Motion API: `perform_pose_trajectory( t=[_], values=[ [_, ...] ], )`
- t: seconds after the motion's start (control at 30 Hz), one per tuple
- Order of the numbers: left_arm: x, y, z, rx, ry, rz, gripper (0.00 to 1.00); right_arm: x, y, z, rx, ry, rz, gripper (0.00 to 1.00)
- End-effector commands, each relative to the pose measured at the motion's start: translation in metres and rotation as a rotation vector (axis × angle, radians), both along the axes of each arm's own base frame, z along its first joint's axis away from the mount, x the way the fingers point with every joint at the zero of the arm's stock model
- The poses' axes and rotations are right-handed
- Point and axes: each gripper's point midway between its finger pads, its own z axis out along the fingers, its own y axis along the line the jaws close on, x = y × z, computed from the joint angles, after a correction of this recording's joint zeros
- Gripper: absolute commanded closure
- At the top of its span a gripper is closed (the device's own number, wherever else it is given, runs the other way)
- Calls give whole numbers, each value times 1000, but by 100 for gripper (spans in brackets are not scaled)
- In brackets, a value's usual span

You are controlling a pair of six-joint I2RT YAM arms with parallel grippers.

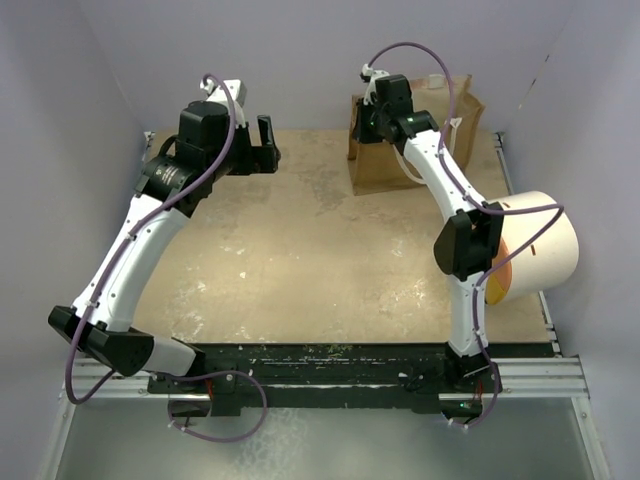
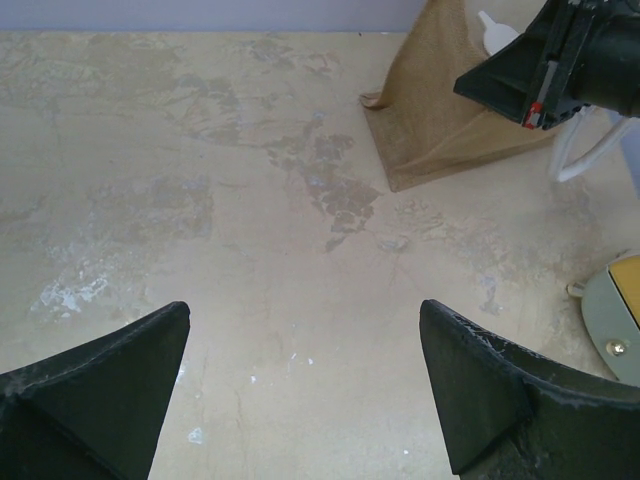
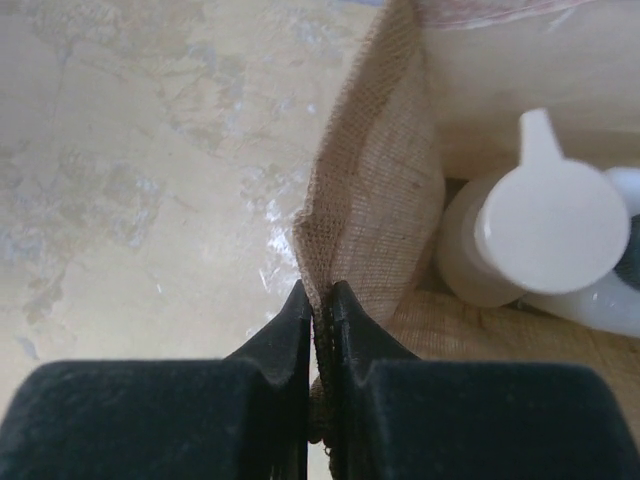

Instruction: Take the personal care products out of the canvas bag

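1. Canvas bag [image 1: 385, 168]: stands upright at the far edge of the desk [image 1: 300, 250], toward the far right corner, with its mouth facing up.
2. Right jaws: together, clamped on a fold of the bag's side wall at the rim. The weave is pinched flat between the tips in the right wrist view.
3. Left jaws: apart and holding nothing. They hang over bare desk near the far edge, left of the bag and not touching it.
4. Pointed-cap bottle [image 3: 545, 225]: inside the bag, upright, close against the pinched wall. A second pale bottle [image 3: 612, 300] lies just beside it, seemingly touching. Something dark shows at the frame's right edge, but what it is cannot be told. The other products are hidden.
5. Handling, bag: soft, light woven cloth that probably folds and sags under any pull. The rim pinch looks suited to holding the mouth open and the bag steady, not to lifting it.
6. Handling, bottles: small, probably light, rigid smooth plastic that is likely to be slippery. The tapered cap offers poor purchase. Judged best hold: across the body just below the cap, taken from above.
7. White cylinder [image 1: 535, 255]: rests at the right edge of the desk and is not a task item.
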Motion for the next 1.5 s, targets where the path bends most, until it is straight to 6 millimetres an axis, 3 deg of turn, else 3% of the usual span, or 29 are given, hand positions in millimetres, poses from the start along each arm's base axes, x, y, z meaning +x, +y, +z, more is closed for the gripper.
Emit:
perform_pose_trajectory(
  t=[0.0,0.13,0.53,0.67,0.8,0.9,0.97,1.07,1.13,1.27,1.47],
  values=[
    [-18,-1,26,-92,-34,-19,1,-72,73,62,128,-39,258,100],
    [-30,0,29,-118,-24,-19,1,-111,101,66,136,-25,352,100],
    [-70,52,65,-133,-135,153,1,-226,185,61,229,76,594,100],
    [-82,68,68,-131,-150,208,1,-265,212,59,279,108,661,100],
    [-93,74,61,-151,-123,241,1,-291,228,57,303,134,709,100],
    [-98,74,48,-169,-76,252,1,-291,225,58,294,131,687,83],
    [-101,73,39,-174,-39,259,1,-295,219,60,291,140,677,66],
    [-104,72,23,-176,21,273,1,-287,207,74,292,84,610,38],
    [-106,71,11,-175,68,285,1,-283,197,84,279,44,573,27],
    [-106,62,-12,-180,167,281,1,-274,174,93,267,23,498,23],
    [-104,35,-44,-193,317,205,1,-275,146,92,325,82,446,29]
  ],
)
